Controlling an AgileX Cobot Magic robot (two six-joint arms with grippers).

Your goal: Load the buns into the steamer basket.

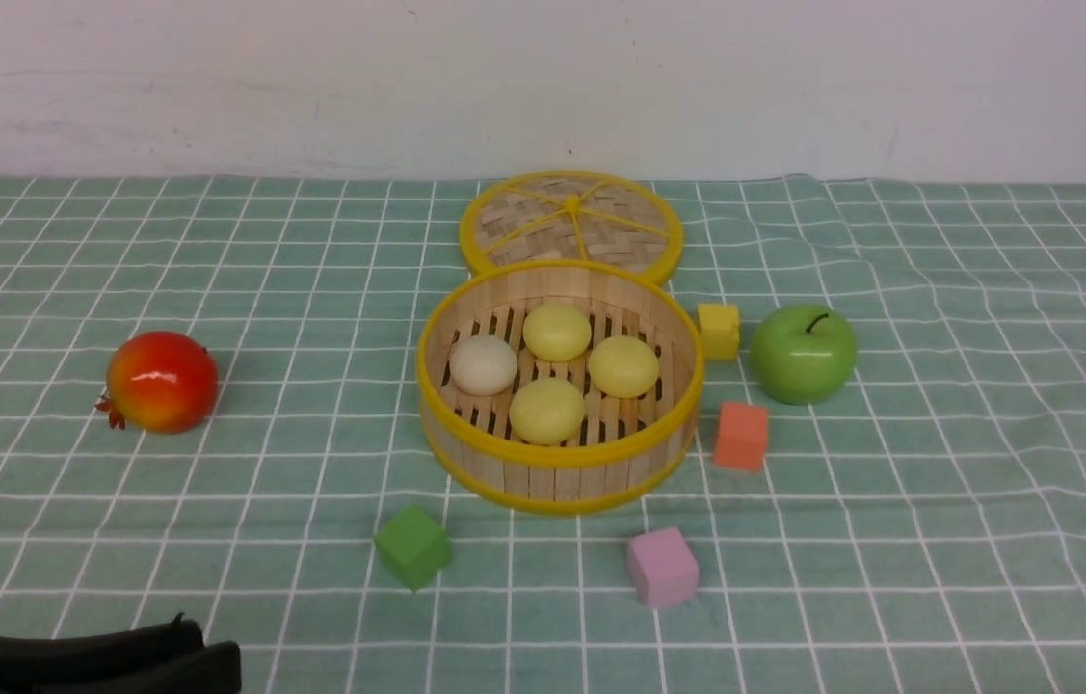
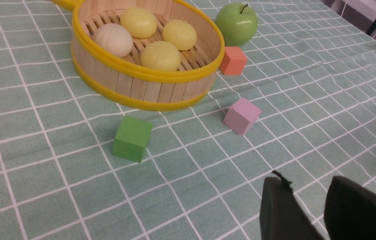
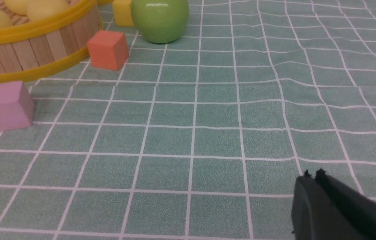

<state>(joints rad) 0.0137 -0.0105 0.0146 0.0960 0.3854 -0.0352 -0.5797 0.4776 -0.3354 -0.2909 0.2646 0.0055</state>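
The steamer basket stands mid-table with yellow rims and a slatted floor. Inside it lie three pale yellow buns and one off-white bun, also clear in the left wrist view. My left gripper hovers over bare cloth near the table's front left, well short of the basket; its fingers stand apart with nothing between them. In the front view it shows at the bottom left corner. My right gripper is shut and empty above the cloth, right of the basket.
The flat woven lid lies behind the basket. A green apple and a yellow cube sit to its right, an orange cube at its front right. Green cube and pink cube lie in front. A pomegranate sits left.
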